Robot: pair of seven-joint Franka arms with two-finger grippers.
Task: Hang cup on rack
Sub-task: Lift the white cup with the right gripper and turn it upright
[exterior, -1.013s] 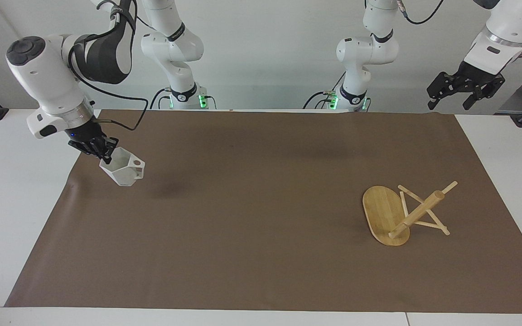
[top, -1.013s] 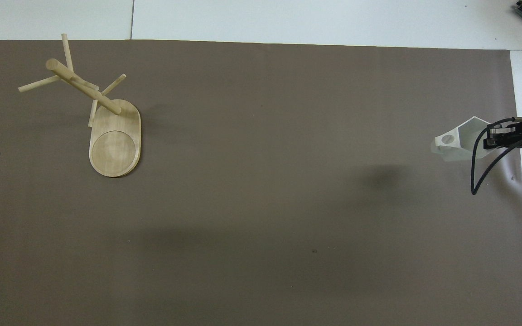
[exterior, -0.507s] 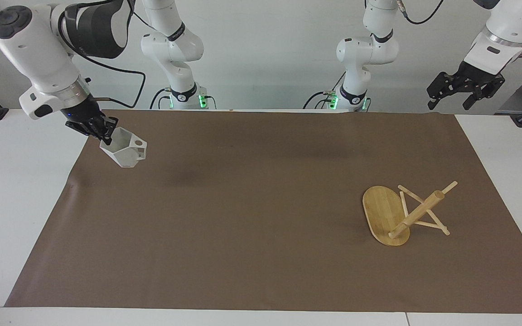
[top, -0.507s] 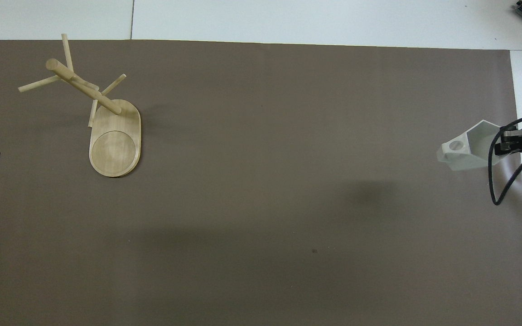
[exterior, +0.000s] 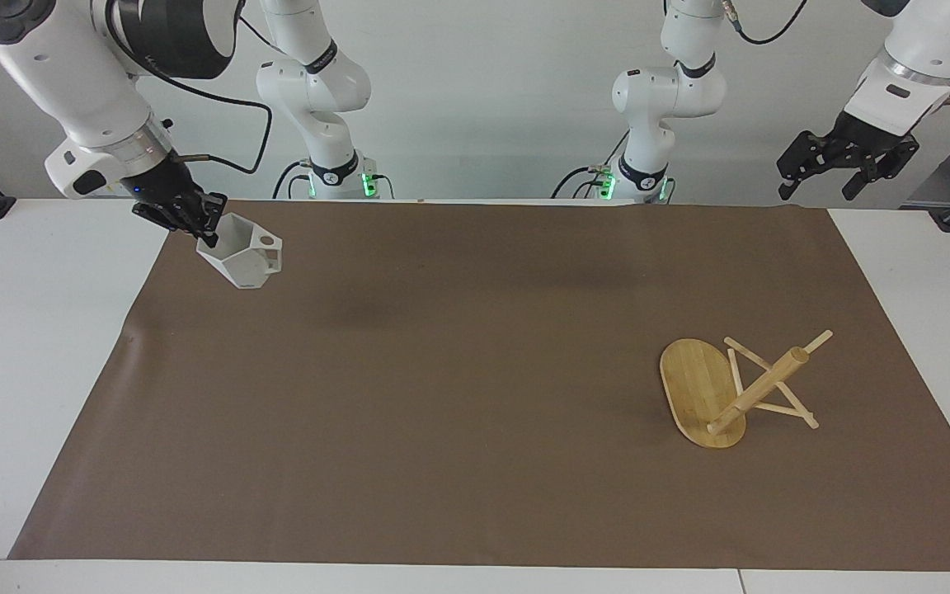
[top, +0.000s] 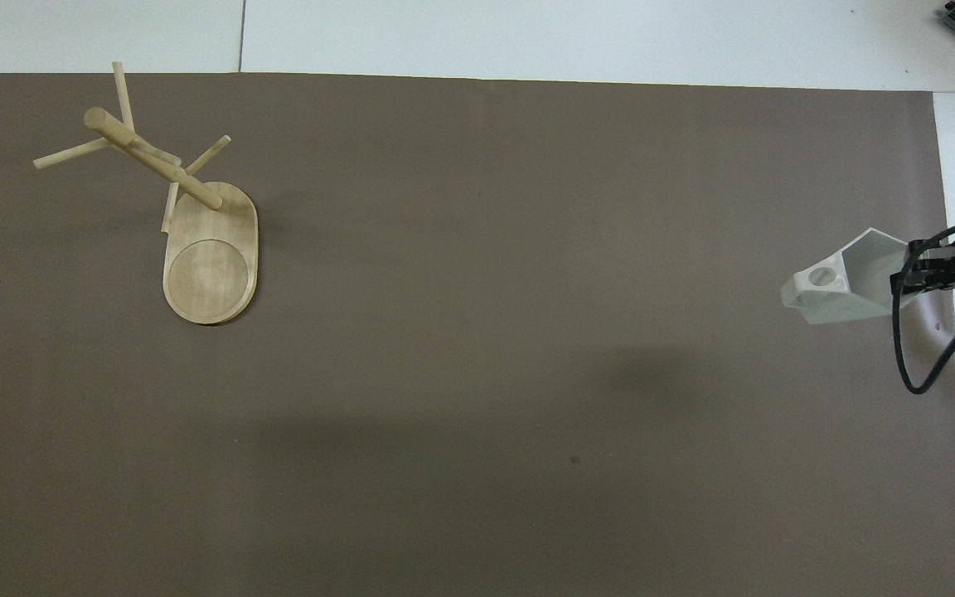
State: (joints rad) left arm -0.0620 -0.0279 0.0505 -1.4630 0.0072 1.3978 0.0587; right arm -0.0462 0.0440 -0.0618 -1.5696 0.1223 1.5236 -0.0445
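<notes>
The white faceted cup [exterior: 244, 260] hangs tilted in the air over the brown mat's edge at the right arm's end of the table, with its pierced handle pointing toward the table's middle. My right gripper [exterior: 204, 231] is shut on the cup's rim wall. In the overhead view, the cup [top: 846, 278] and right gripper [top: 908, 278] also show. The bamboo rack [exterior: 759, 388] stands upright on its oval base [exterior: 693, 379] toward the left arm's end and also shows in the overhead view [top: 210, 265]. My left gripper [exterior: 820, 188] waits open and raised, over the table's edge at that end.
A brown mat [exterior: 475, 396] covers most of the white table [exterior: 21, 346]. Two more white arms stand at the robots' edge, between my arms' bases. A black cable [top: 921, 365] loops down from the right wrist.
My right gripper has lifted the cup higher above the mat and carried it slightly toward the table's middle. Its shadow has shifted on the mat. The left arm and rack have not moved.
</notes>
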